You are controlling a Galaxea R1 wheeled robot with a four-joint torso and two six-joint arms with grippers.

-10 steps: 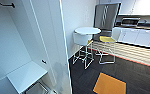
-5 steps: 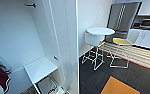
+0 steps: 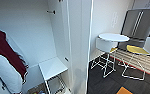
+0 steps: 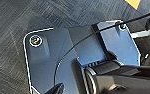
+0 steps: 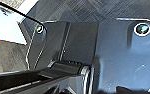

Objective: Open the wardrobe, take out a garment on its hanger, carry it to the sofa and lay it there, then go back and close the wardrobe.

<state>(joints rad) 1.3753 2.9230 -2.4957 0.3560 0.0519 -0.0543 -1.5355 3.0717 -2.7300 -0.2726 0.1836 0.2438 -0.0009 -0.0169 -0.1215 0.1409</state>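
The wardrobe (image 3: pixel 28 30) stands open in the head view, its white inside bare at the back. A tall white panel (image 3: pixel 78 45) of it stands edge-on in the middle of the picture. Low inside sits a white shelf (image 3: pixel 52 67) on a wire frame. A short rail bracket (image 3: pixel 51 11) sticks out near the top. At the far left hangs a dark red garment (image 3: pixel 6 52) with white sleeves (image 3: pixel 3 72). Both wrist views look down over the robot's dark plate onto grey carpet (image 4: pixel 11 20).
Right of the wardrobe stand a round white table (image 3: pixel 113 37), a white chair (image 3: pixel 104 46) and a yellow-seated stool (image 3: pixel 136 50) on wire legs. A steel refrigerator (image 3: pixel 138 25) is behind them. Dark carpet (image 3: pixel 103 82) with an orange tile (image 3: pixel 124 90) lies in front.
The whole head view has shifted: the wardrobe's inside now takes up the left half, the dark red garment has come into the picture, and the table and stools sit further right.
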